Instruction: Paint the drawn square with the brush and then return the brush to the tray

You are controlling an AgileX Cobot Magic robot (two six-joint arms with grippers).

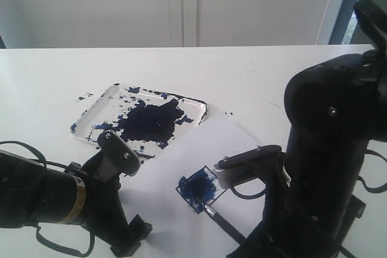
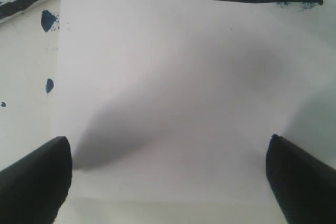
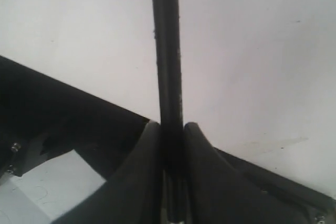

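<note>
On the paper (image 1: 181, 155), drawn square (image 1: 198, 189): tilted like a diamond, partly smeared dark blue.
Brush (image 3: 166, 51): bristle end on the square, inside its outline.
Right gripper (image 3: 171, 127): pinching the brush handle.
Left gripper (image 2: 168, 177): fingers spread wide over bare paper, holding nothing.
Tray (image 1: 100, 112): beyond the paper, blotched blue, apart from the brush.

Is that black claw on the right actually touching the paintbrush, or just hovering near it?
Touching. The right wrist view shows the right gripper with both fingers pressed against the brush handle, with no gap on either side.
</note>
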